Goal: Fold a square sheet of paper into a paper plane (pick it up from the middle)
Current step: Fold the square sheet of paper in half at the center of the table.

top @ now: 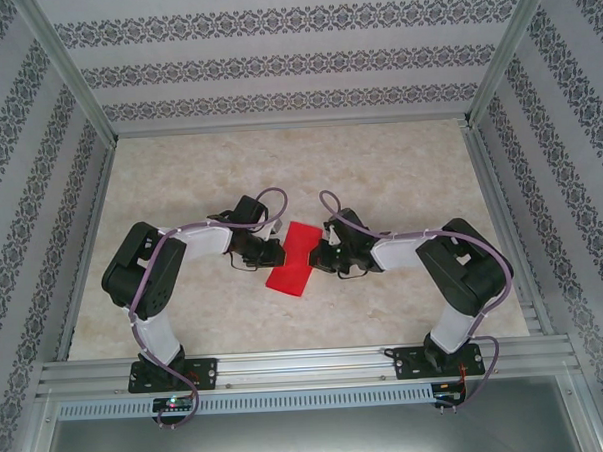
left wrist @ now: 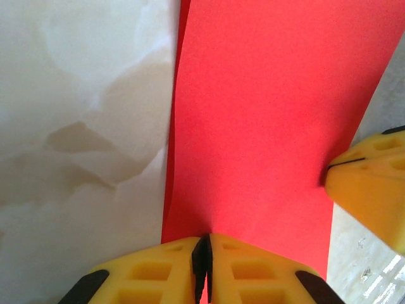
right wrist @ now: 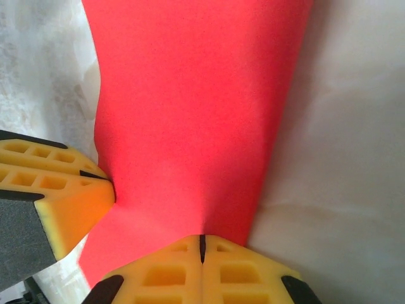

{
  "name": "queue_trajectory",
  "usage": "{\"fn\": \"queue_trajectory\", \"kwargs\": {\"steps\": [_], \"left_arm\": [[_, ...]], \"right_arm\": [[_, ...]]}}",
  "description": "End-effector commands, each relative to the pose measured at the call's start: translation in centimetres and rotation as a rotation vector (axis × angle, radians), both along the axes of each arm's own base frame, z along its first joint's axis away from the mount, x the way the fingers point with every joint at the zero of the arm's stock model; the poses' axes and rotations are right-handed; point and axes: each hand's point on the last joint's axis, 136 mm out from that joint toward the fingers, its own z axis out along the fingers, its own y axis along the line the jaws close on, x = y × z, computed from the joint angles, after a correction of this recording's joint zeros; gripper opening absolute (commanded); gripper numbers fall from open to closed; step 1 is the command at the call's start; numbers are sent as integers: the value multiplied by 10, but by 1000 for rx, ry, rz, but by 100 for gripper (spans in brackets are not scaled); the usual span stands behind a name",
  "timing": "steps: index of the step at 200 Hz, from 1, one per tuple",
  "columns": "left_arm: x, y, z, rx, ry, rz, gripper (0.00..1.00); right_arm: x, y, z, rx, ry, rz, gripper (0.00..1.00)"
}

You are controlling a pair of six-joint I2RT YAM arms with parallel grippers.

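A: L gripper (top: 272,251), how far open?
B: Its jaws are seen pressed together. The paper is pressed under the tips just inside its left long edge, approx. mid-length.
A: And where's the paper?
B: It's found mid-table (top: 399,172), between the two grippers. It's a narrow red strip, laid from far-right to near-left. A second layer is seen along one long edge in the left wrist view. Whether it's raised off the table can't be told.
A: R gripper (top: 324,255)?
B: Also closed. The strip is pressed under its tips near the right long edge, opp. the L gripper. Both edges are partly hidden by the grippers at the strip's middle.
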Motion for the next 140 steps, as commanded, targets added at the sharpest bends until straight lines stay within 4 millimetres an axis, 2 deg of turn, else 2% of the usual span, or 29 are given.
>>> {"fn": "queue_trajectory", "kwargs": {"steps": [1, 16, 25, 59, 78, 89, 105, 140], "left_arm": [[-31, 69, -72, 372, 85, 21, 17], [-30, 69, -72, 374, 84, 20, 16], [-30, 69, -72, 377, 84, 19, 16], [-29, 69, -70, 379, 79, 17, 16], [-29, 70, -70, 387, 76, 15, 16], [-29, 70, -70, 387, 77, 14, 17], [-29, 70, -71, 392, 76, 11, 17], [-32, 70, -71, 387, 82, 14, 17]], "right_arm": [[4, -38, -12, -150, -12, -55, 5], [9, -39, -4, -138, -28, -63, 5], [14, -35, 8, -111, -54, -63, 5], [22, 0, 58, 33, -137, -25, 5], [25, 21, 70, 93, -157, -12, 5], [28, 29, 65, 97, -153, -5, 5], [32, 33, 45, 74, -126, 5, 5], [33, 18, 13, -21, -107, -1, 4]]}}
